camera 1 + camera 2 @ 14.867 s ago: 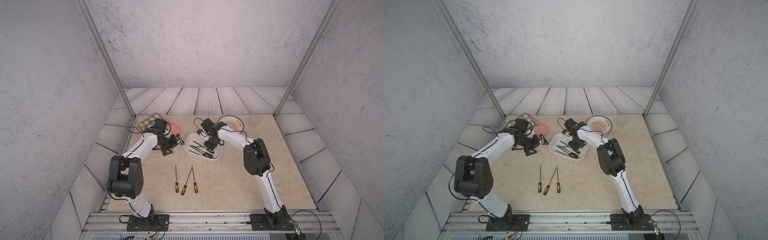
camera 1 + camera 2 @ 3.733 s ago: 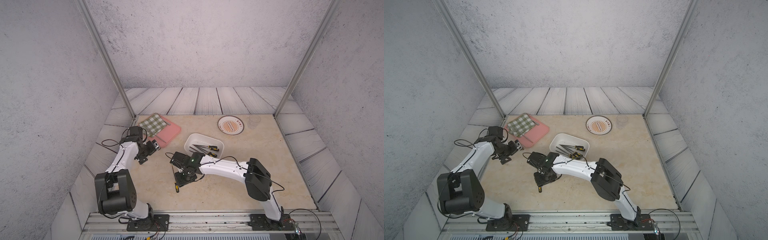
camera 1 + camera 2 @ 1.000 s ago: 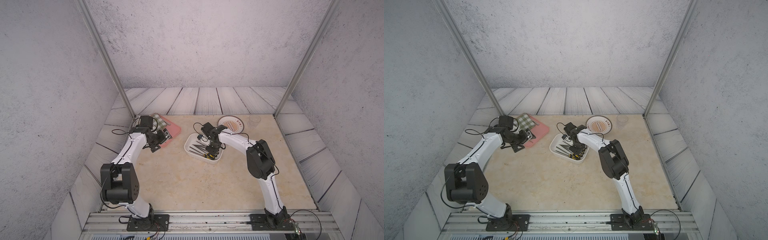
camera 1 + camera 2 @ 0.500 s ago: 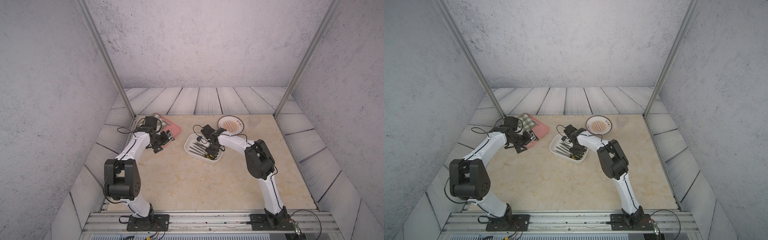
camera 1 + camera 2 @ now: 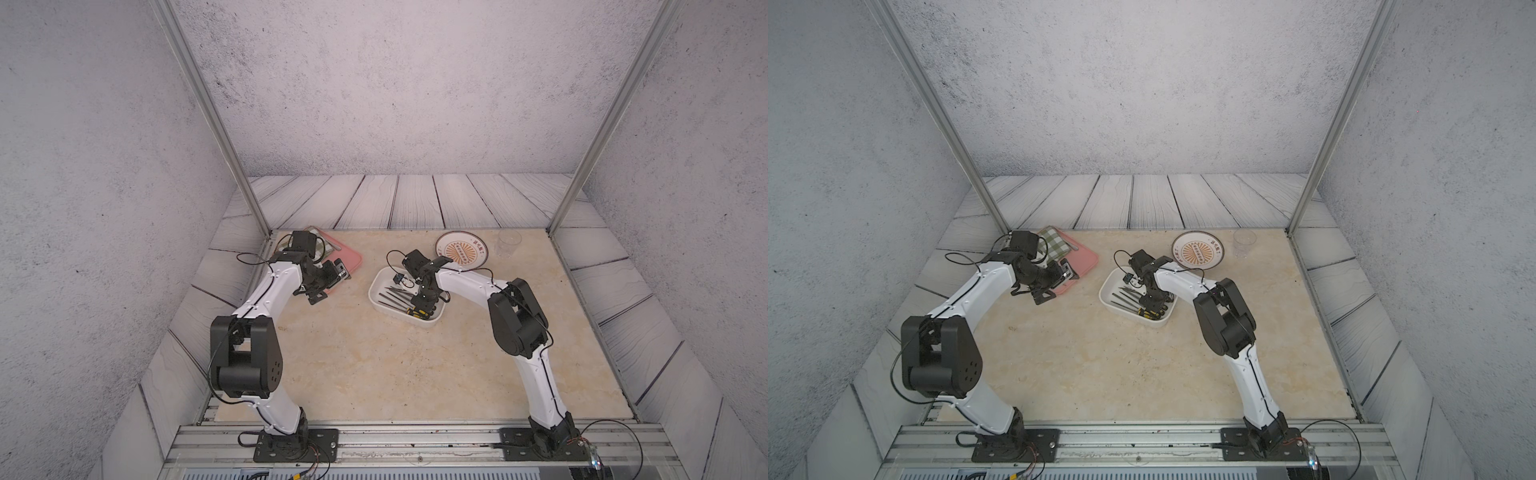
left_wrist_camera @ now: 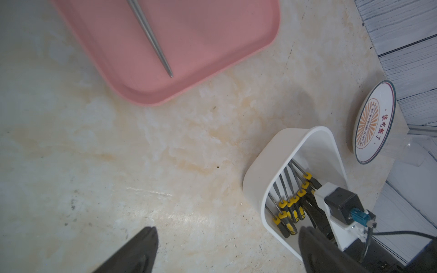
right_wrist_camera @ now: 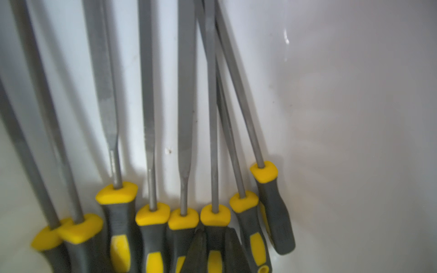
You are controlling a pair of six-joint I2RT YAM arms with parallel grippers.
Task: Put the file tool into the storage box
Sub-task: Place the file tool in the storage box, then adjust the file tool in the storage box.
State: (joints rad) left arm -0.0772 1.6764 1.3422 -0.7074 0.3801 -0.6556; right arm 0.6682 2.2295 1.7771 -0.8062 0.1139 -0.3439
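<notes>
The white storage box (image 5: 376, 286) (image 5: 1105, 293) stands mid-table and holds several file tools (image 5: 395, 298) with grey shafts and yellow-and-grey handles. My right gripper (image 5: 420, 306) (image 5: 1152, 309) reaches down into the box at its handle end. In the right wrist view its two dark fingertips (image 7: 198, 248) press either side of one file tool's handle (image 7: 214, 216), which rests among the others against the box wall (image 7: 354, 118). My left gripper (image 6: 227, 248) (image 5: 338, 270) hangs open and empty over bare table between the tray and the box (image 6: 272, 170).
A pink tray (image 5: 349, 259) (image 6: 201, 47) lies at the back left with a checked cloth (image 5: 1052, 245) and a thin grey tapered rod (image 6: 151, 37) on it. A round orange-patterned plate (image 5: 461, 249) and a clear cup (image 5: 508, 243) stand behind the box.
The right gripper has brought a file tool from the front of the table into the box and sunk lower in the last second. The left gripper has moved right, toward the tray's near edge.
</notes>
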